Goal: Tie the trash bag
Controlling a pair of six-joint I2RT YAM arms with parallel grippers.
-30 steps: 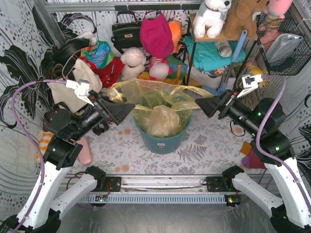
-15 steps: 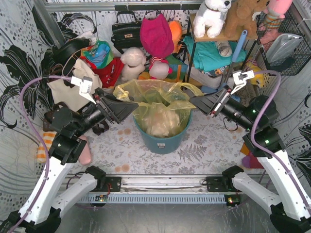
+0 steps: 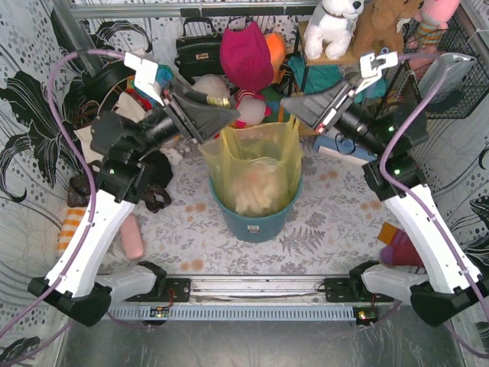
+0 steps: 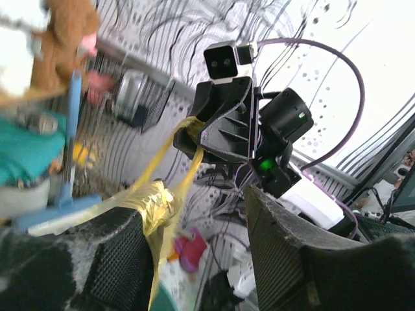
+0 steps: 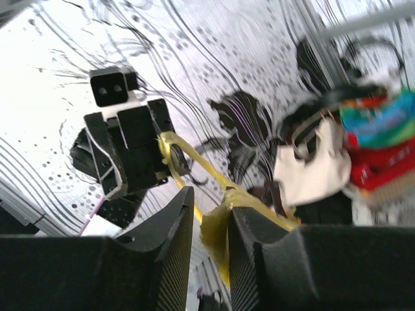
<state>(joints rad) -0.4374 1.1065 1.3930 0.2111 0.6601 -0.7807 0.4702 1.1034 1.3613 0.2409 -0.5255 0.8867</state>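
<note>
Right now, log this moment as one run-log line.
left gripper: jaws apart, trash bag rim bunched on one finger | right gripper: shut on rim | rim taut between both | bag bottom in teal bin

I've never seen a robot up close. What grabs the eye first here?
A yellow-green trash bag stands in a teal bin mid-table, its top corners pulled up and apart between the left gripper and right gripper. Behind them, a jumble of stuffed toys and a black handbag crowds the back wall.
</note>
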